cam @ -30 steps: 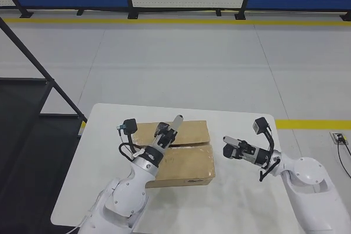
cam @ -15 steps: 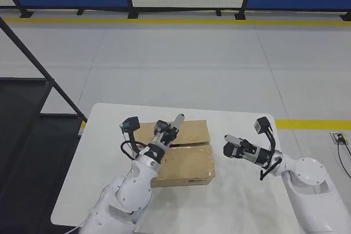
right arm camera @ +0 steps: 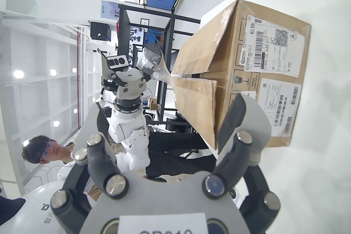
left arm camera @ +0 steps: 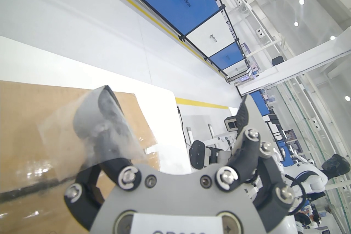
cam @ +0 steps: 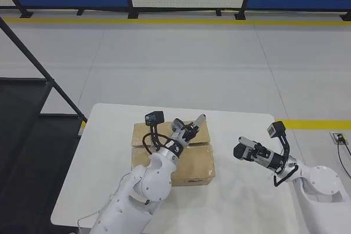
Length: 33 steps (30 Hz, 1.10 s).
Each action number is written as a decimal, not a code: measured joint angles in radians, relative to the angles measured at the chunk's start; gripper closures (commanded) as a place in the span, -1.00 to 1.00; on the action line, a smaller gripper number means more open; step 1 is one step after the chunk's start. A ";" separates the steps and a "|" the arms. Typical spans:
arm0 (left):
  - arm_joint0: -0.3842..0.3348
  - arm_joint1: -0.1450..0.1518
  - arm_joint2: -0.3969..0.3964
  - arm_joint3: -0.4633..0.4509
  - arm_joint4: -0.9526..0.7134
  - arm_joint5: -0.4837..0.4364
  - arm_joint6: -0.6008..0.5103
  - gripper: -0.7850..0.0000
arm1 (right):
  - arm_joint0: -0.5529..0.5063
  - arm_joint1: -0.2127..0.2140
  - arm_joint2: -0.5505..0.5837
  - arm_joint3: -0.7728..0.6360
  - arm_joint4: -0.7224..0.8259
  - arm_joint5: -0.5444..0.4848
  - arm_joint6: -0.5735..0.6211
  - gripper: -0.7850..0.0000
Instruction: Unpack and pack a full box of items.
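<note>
Fingers [left arm camera: 102, 109] of the left gripper [left arm camera: 175, 98] gape, clear tape [right arm camera: 161, 72] (stretched from the seam of the brown box [cam: 196, 165]) clinging; right gripper [right arm camera: 168, 106] gapes empty.

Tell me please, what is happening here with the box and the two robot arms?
The robot is opening a cardboard box that stands on the white table. The left gripper is above the box's top seam, with its fingers open. A strip of clear tape clings to one finger and stretches up from the seam. The flaps are not yet opened. The right gripper hangs open beside the box, apart from it, holding nothing.
</note>
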<state>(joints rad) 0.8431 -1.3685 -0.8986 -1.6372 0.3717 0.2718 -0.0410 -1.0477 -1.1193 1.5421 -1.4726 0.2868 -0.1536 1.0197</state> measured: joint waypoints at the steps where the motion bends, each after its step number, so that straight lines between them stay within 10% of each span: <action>1: -0.002 -0.002 0.005 0.004 0.004 0.002 -0.003 -1.00 | -0.003 0.001 0.002 -0.001 0.002 -0.001 0.000 -1.00; 33: -0.141 -0.126 0.128 0.265 -0.004 0.008 0.020 -1.00 | -0.047 0.030 0.017 -0.020 0.039 -0.029 -0.012 -1.00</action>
<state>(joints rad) 0.7025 -1.4943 -0.7710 -1.3723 0.3675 0.2802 -0.0208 -1.0951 -1.0893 1.5591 -1.4930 0.3263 -0.1829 1.0072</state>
